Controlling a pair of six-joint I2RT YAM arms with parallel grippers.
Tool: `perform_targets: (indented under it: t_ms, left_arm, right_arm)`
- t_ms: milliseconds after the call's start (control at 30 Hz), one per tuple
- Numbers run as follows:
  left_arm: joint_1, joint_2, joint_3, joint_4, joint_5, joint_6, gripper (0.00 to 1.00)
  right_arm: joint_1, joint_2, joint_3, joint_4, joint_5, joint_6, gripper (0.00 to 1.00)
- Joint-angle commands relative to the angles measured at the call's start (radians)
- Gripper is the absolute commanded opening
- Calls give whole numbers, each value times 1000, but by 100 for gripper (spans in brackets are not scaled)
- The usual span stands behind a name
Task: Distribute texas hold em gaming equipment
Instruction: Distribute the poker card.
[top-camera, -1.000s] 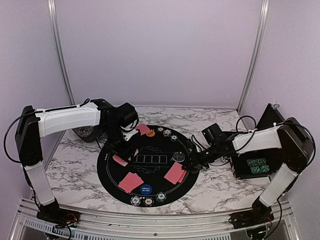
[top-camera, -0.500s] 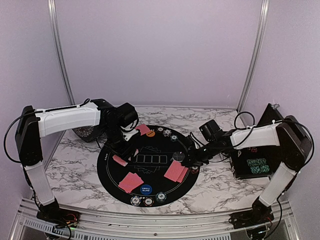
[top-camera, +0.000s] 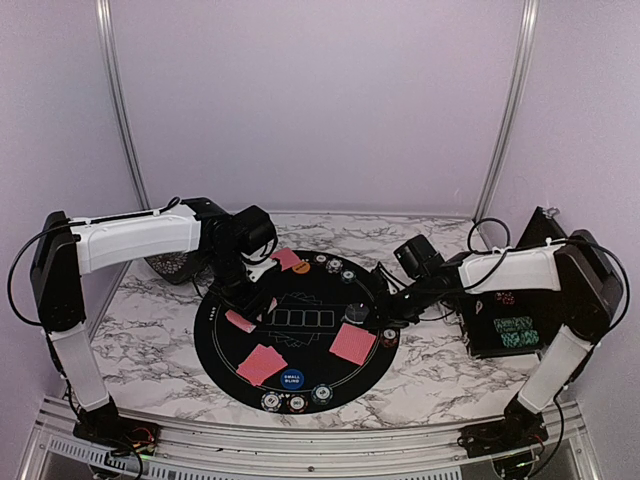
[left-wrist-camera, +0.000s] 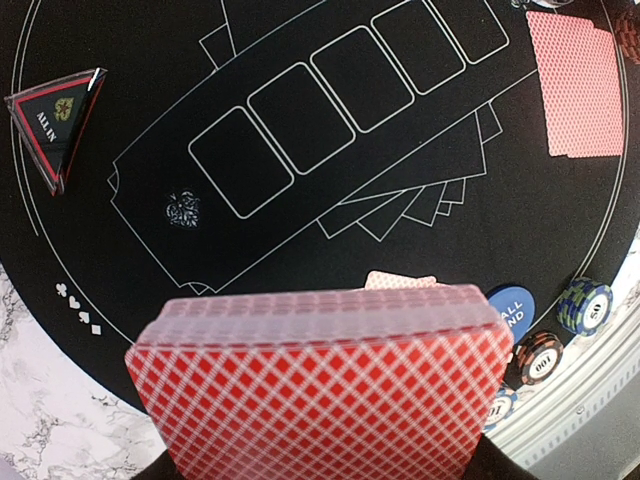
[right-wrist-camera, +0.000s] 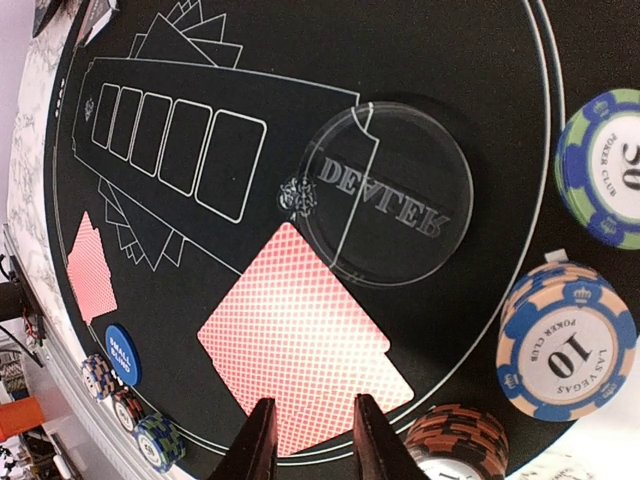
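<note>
Card deck (left-wrist-camera: 320, 385) clamped in left gripper (top-camera: 247, 287), plain only from its wrist, right gripper (right-wrist-camera: 312, 440) part-open, empty

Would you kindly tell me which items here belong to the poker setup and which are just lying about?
Job: card deck, dealt cards, poker chips, dealer button, small blind button, all-in marker, black mat.
Lying about: chip case, marble table.

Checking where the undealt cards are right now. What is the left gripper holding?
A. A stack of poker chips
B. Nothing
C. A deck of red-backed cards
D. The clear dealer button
C: the left wrist view shows the red-backed deck clamped in the left gripper, right in front of its camera.
</note>
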Motion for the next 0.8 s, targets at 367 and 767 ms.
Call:
perform_targets:
  t_ms: [367, 767]
  left_arm:
    - [5, -26, 25, -1, 13, 15, 57]
    - [5, -31, 23, -5, 7, 14, 57]
  right_arm:
    - [13, -57, 62, 42, -18, 34, 29]
    - [9, -63, 57, 170, -90, 109, 43]
